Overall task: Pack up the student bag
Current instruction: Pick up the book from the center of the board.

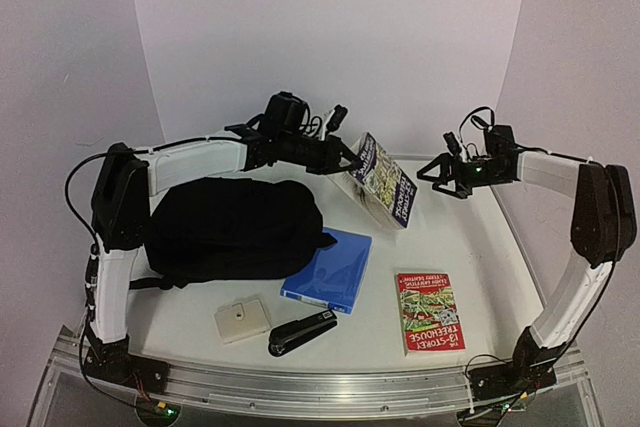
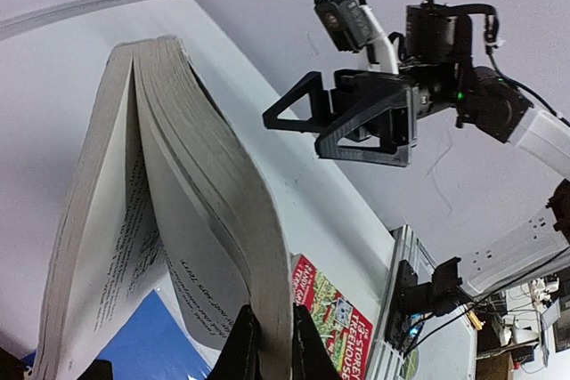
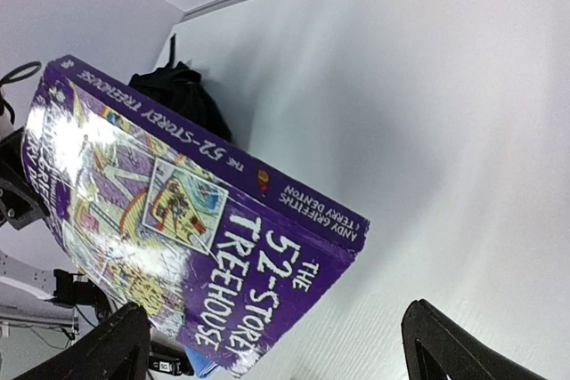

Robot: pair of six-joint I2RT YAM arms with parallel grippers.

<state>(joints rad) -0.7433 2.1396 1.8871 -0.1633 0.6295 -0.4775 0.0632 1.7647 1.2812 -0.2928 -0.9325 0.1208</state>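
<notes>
Student bag (image 1: 235,227): one, black soft fabric, lying on the left half of the table (image 1: 480,247), with a strap trailing off toward the left arm's upright link.

Near edge, just in front of the bag's near side: one small beige case (image 1: 242,320), flat. Beside it, one black stapler (image 1: 302,332), angled, close to the case but apart from it.

Books, three counted. One blue book (image 1: 330,269) lies flat at centre, its left corner touching or tucked under the bag's right end. One purple book (image 1: 385,182) sits far of centre, tilted, with its pages fanned apart. One red book (image 1: 428,309) lies flat, near right, well apart from the purple one.

Left end effector (image 1: 352,159): closed on the purple book, its fingers (image 2: 239,344) pinching one cover and a slab of pages.

Right end effector (image 1: 443,175): fingers spread wide, holding nothing, just right of the purple book and facing it.
</notes>
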